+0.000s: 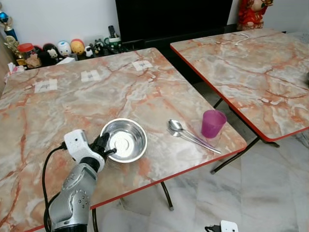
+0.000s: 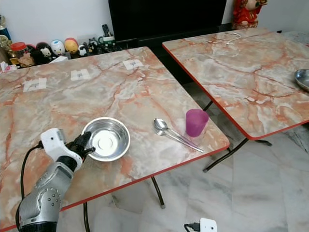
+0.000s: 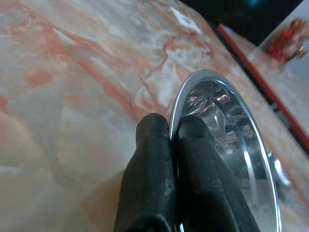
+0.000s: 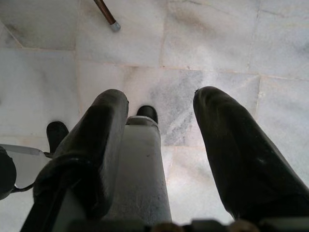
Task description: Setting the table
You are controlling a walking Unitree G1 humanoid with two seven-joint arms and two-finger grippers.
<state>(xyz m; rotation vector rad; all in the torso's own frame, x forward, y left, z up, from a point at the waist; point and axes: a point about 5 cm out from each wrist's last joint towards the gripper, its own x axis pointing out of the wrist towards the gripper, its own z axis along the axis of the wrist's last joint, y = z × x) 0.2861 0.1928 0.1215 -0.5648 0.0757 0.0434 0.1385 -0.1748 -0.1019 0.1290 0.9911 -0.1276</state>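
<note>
A shiny steel bowl [image 1: 124, 139] rests near the front edge of the marble-patterned table [image 1: 72, 101]. My left gripper [image 1: 104, 147] is shut on the bowl's near-left rim, one finger [image 3: 149, 159] outside and one finger [image 3: 203, 154] inside the bowl [image 3: 231, 140]. To the bowl's right lie a metal spoon and a fork, side by side. A purple cup [image 1: 213, 123] stands upright just right of the spoon and fork, close to the table's corner. My right gripper [image 4: 161, 104] hangs low over the floor, fingers apart, holding nothing.
A second marble table [image 1: 251, 67] stands to the right across a narrow gap, with another steel dish [image 2: 303, 78] at its right edge. Figurines and jars [image 1: 58, 48] line the shelf behind. White paper tags [image 1: 91, 75] lie on the near table's far side.
</note>
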